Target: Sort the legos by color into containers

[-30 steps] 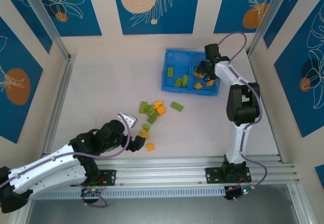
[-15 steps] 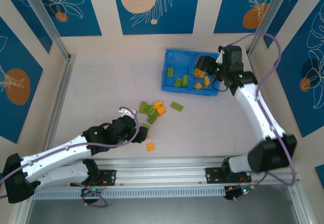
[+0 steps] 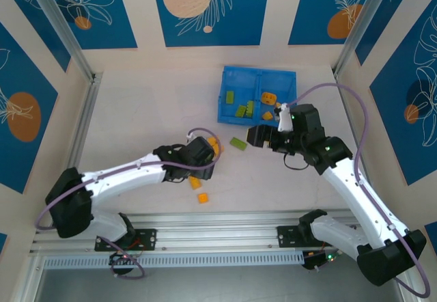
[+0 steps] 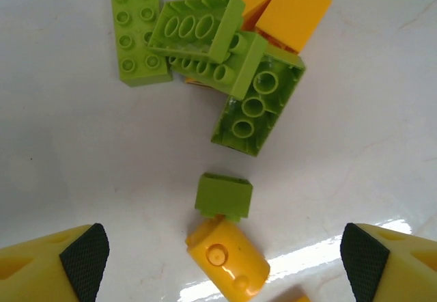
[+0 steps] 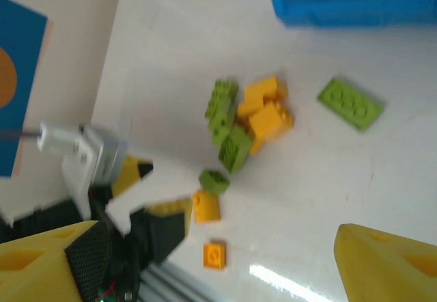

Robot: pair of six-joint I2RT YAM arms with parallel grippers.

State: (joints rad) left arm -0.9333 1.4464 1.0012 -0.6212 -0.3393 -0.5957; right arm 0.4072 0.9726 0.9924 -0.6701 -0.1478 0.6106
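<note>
**Left jaws:** wide apart, empty, aimed down at the surface (image 4: 68, 145). The left arm (image 3: 116, 179) lies low, stretched toward the centre. Between the jaws a small green brick (image 4: 223, 195) touches an orange brick (image 4: 227, 257). Just beyond is a pile of legos (image 4: 225, 63), several with their hollow undersides up.

**Right jaws:** apart, empty, above the surface. The right arm (image 3: 355, 186) is bent at the elbow and reaches inward. A lone green brick (image 5: 349, 102) lies near, studs up, long axis diagonal. Beyond these jaws is the blue bin (image 3: 240, 82), with green bricks in its left compartment and orange in its right.
</note>
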